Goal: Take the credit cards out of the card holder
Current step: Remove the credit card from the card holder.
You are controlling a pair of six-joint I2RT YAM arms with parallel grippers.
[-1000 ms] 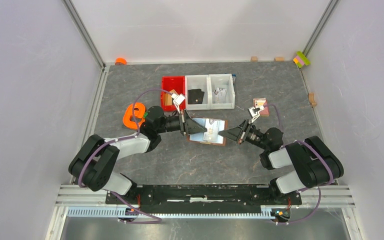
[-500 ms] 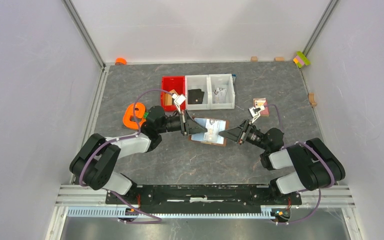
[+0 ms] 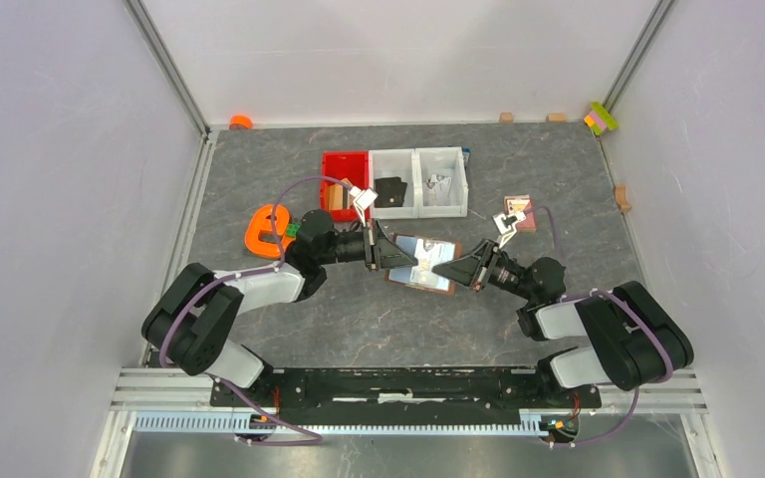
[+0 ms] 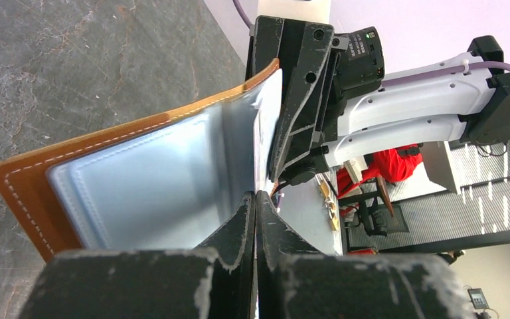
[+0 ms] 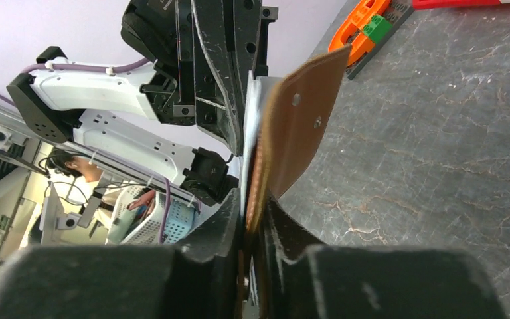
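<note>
The card holder (image 3: 424, 262), brown leather with a pale grey-blue lining, hangs spread open above the table's middle between my two grippers. My left gripper (image 3: 396, 258) is shut on a thin pale edge of its lining (image 4: 139, 179), fingers pressed together (image 4: 255, 197). From the other side my right gripper (image 3: 441, 271) closes on the brown outer flap (image 5: 299, 126), the leather edge lying between its fingers (image 5: 251, 203). The credit cards are hidden; no dark card shows in the open wallet.
Behind the wallet stand a red bin (image 3: 345, 171) and two white bins (image 3: 440, 180), one with a black flat piece (image 3: 390, 191). An orange part (image 3: 267, 229) lies at the left, a pink picture card (image 3: 519, 212) at the right. Small blocks line the back wall.
My right gripper opened slightly and is closing again on the wallet's brown flap. The left gripper and the wallet shifted slightly right.
</note>
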